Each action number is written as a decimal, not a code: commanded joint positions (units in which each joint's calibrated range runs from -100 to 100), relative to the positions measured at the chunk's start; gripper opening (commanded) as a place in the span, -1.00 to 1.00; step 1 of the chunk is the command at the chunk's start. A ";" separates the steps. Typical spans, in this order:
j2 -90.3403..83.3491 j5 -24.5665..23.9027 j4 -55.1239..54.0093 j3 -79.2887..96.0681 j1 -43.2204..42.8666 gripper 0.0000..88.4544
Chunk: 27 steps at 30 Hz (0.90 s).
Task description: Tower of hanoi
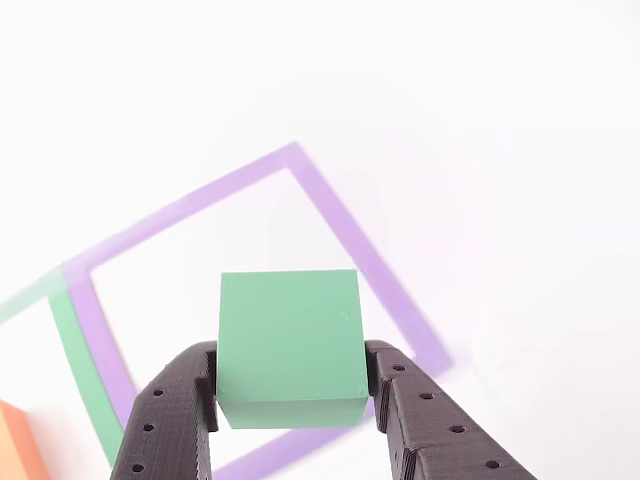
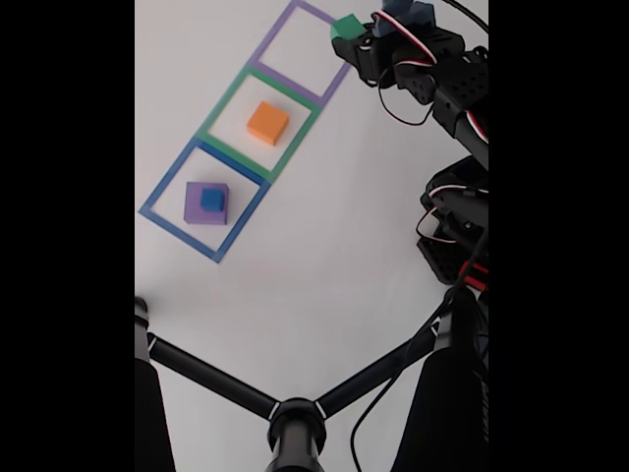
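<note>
Since the gripper [image 1: 291,400] is clamped on the green block [image 1: 290,345] from both sides in the other view, it's hanging over the purple outline [image 1: 345,225], probably so it can get parked there out of the way. Fixed view has the green block [image 2: 345,27] by that outline's [image 2: 278,31] right edge, orange block [image 2: 267,123] in the green outline [image 2: 218,110], and blue cube [image 2: 211,200] sitting on the purple slab [image 2: 195,213] in the blue outline [image 2: 163,187], though how high it's lifted is hard to tell.

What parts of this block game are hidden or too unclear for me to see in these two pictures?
- Orange block: cut off by the left edge in the other view.
- Green block: its lower sides are covered by the claw fingers in the other view.
- Purple slab: its middle is covered by the blue cube in the fixed view.
- Purple outline: its far corner is hidden by the arm.
</note>
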 commanded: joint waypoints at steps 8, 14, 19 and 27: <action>13.69 0.59 -28.14 5.75 -2.87 -0.83; 19.18 0.59 -37.86 8.75 -5.84 -0.83; 24.18 0.59 -42.40 8.12 -6.80 -0.83; 31.69 0.59 -49.76 7.84 -6.80 -0.84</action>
